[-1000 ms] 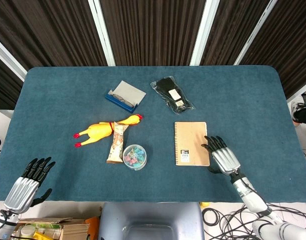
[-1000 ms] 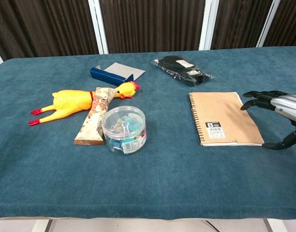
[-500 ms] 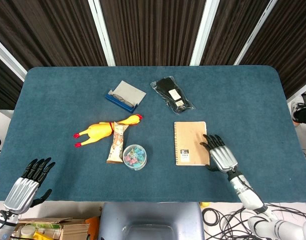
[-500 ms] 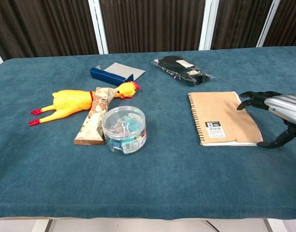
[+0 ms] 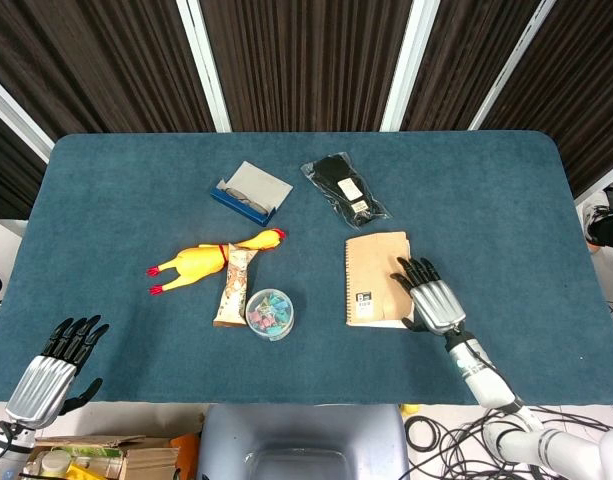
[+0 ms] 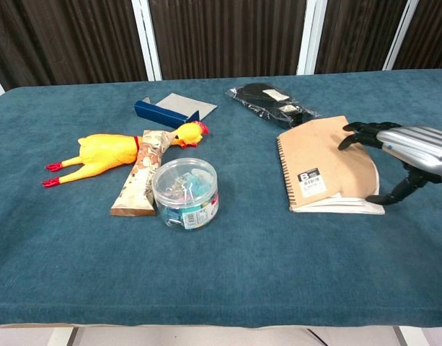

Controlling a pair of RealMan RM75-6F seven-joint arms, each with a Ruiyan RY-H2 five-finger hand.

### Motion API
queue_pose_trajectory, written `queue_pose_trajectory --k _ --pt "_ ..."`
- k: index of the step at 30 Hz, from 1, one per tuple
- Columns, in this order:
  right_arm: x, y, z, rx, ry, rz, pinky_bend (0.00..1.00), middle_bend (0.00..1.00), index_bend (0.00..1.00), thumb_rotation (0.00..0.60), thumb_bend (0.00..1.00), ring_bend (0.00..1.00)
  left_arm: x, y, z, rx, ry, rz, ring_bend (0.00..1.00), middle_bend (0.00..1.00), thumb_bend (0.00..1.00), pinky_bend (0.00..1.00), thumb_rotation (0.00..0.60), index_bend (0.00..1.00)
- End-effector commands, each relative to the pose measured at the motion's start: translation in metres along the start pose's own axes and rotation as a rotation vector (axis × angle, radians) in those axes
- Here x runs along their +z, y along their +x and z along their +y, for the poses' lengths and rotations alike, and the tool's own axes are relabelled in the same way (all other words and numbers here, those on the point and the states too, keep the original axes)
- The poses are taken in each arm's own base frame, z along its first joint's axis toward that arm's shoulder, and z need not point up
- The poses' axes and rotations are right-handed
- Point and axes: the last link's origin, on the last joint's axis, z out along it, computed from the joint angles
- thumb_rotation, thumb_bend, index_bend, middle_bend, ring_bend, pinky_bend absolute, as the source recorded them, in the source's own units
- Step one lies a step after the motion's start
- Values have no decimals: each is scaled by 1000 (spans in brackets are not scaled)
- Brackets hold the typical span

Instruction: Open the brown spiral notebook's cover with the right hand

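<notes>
The brown spiral notebook lies right of the table's middle, spiral edge on its left. Its cover is raised along the right edge, and white pages show beneath it. My right hand is at that right edge, with its fingers on top of the cover and its thumb below the lifted edge. My left hand hovers with fingers spread at the near left corner of the table, holding nothing. It shows only in the head view.
A yellow rubber chicken, a snack packet and a clear tub of coloured clips sit left of the notebook. A blue case and a black bagged item lie farther back. The table's right edge lies beyond my right hand.
My right hand moved left onto the notebook's right edge and lifted the cover, which lay flat before. The notebook shifted slightly left. My left hand has not moved.
</notes>
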Motion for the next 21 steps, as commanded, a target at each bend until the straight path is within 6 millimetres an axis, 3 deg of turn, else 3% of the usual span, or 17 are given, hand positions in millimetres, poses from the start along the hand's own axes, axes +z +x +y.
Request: queue_pose_trajectory --k 1,13,21 --pt "8 4 -11 3 13 13 0 0 203 600 155 0 -1 0 0 -2 1 1 0 11 336 19 600 0" --pt "24 22 -36 28 36 55 0 0 202 600 156 0 -4 1 -5 -12 12 4 0 16 337 19 600 0" --pt "65 37 -74 29 68 114 0 0 141 600 156 0 -5 1 -9 -20 29 9 0 23 336 20 600 0"
